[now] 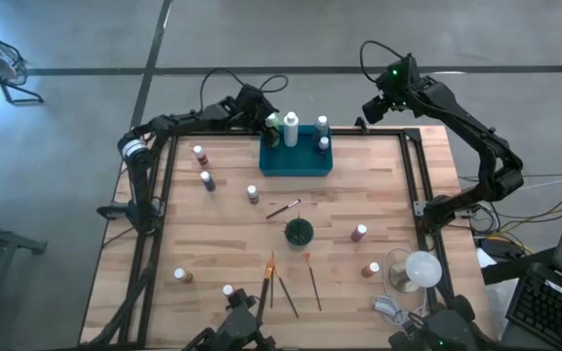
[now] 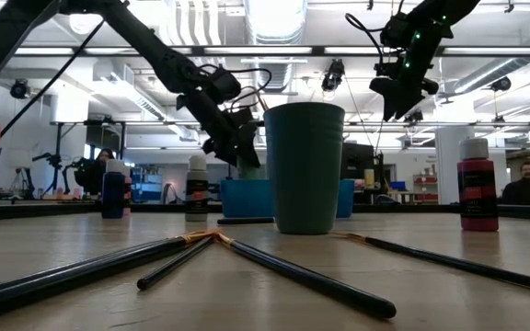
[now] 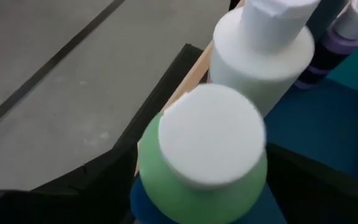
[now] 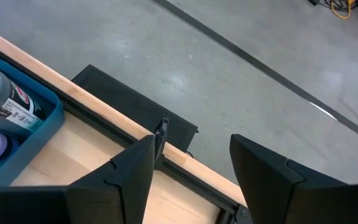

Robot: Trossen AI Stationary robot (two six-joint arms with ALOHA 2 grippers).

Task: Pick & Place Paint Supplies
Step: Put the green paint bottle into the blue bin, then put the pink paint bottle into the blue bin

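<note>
The left gripper hung at the teal tray's ten o'clock corner, its fingers opening around a green bottle with a white cap, upright in the tray, apparently so it could be left beside the white bottle and the purple-bodied one already standing there. The right gripper waited high off the table's one o'clock corner, jaws spread and empty, likely keeping clear of the tray. Most supplies lay unsorted: small bottles scattered toward nine o'clock and four o'clock of the dark green cup, and paintbrushes fanned out at its six o'clock, nearest the table's front edge.
</note>
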